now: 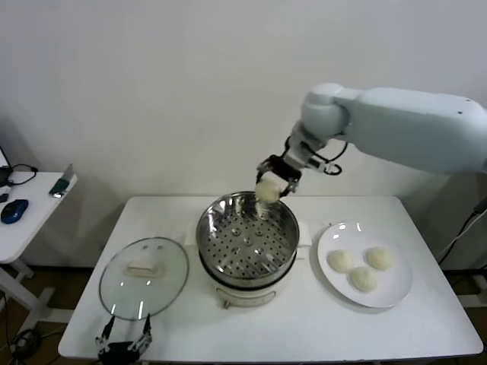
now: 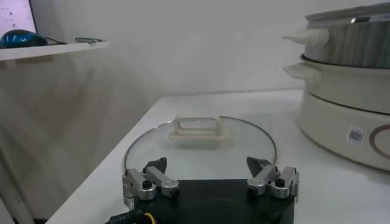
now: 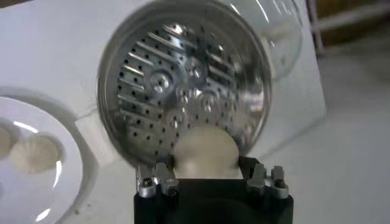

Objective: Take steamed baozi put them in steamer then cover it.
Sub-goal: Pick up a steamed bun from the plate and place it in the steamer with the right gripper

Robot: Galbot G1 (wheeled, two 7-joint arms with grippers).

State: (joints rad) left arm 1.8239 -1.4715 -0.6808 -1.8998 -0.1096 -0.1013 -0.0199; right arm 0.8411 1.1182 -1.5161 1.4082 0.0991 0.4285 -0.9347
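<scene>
Steamer at the middle of the white surface, shiny perforated basket on a white cooker base — nothing lying inside, holes and ribs of the bottom fully bare in the right wrist view. Above its far rim, right gripper pinching one steamed baozi, the bun clamped between the fingers and hanging over the basket, not touching the metal; same bun filling the gap between the fingers in the right wrist view. To the robot's right of the steamer, just beside the base, a flat white plate carrying three more buns, close together in a cluster. To the robot's left, cover lying flat on the surface, cream bar handle up, glass rim near the cooker base but apart from it. Left gripper low at the near edge of the surface, fingers spread wide, just short of the cover's near rim and holding nothing — seen also from the left wrist with the cover ahead. Off to the far left, a side table with a blue mouse.
</scene>
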